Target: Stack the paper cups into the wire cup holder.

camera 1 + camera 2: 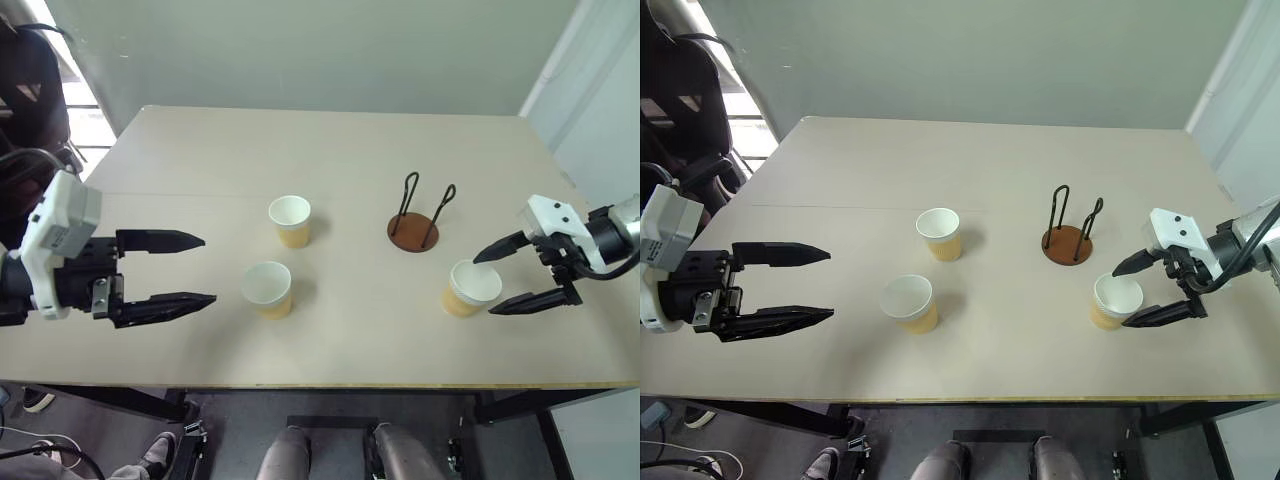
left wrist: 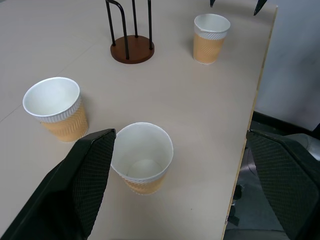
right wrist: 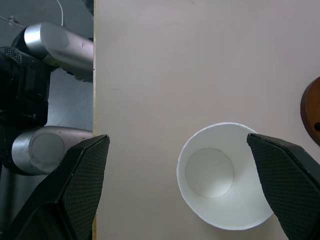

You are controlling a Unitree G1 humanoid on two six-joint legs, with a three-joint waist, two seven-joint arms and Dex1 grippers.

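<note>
While three tan paper cups with white insides and rolled rims stand on the pale beige table (image 1: 330,150), the one that matters is the rightmost cup (image 1: 472,288), near the table's front right edge. The right gripper (image 1: 504,282), with its two black fingers spread wide and holding nothing, hangs just to the right of this cup and a little above it, angled down toward its rim; in the right wrist view the cup's open mouth lies between the two fingers. The cup stands upright, long axis vertical, mouth up. Just behind it and slightly to its left stands the wire cup holder (image 1: 413,232), a rust-brown disc base with two upright black wire loops, empty.

The left gripper (image 1: 185,270) is also spread wide and empty, pointing level toward the near middle cup (image 1: 268,289), which lies just to its right; the far middle cup (image 1: 290,221) stands behind that one. Both are upright, mouths up. By my reading the right arm is nearest both a cup and the holder.
</note>
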